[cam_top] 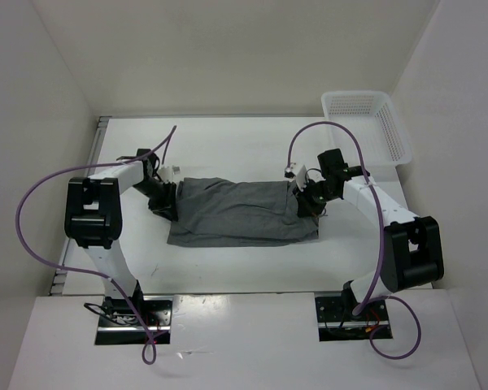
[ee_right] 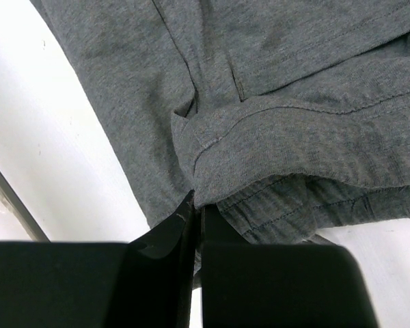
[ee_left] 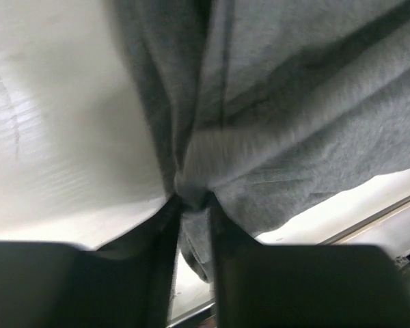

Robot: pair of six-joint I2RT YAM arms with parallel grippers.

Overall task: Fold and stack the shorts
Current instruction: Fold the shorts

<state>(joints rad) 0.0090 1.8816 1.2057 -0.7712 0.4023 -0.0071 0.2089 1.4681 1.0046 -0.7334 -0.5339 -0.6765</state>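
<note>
– On the table (cam_top: 228, 150), near its middle, the shorts (cam_top: 240, 213) are laid out flat, long side running left to right, between the two arms.
– Left gripper (cam_top: 167, 205)?
– Set at the cloth's left end. In the wrist view a bunched fold is pinched between the dark fingers (ee_left: 225, 232), and creases fan out from the tips.
– Right gripper (cam_top: 307, 203)?
– Set at the right end. The jaws are pressed nearly together on a thin stitched hem edge, which is turned over on itself just past the fingers (ee_right: 167, 236).
– Other things around?
– A white mesh basket (cam_top: 366, 122) is parked at the far right corner, well apart from the shorts. Purple cables (cam_top: 32, 203) are looped off both arms, and one arcs above the right gripper. White walls (cam_top: 228, 57) are seen on three sides.
– Anything in the way?
– In the top view both ends of the cloth are partly hidden by the gripper heads. Little table is seen from the wrists, mostly grey fabric.
</note>
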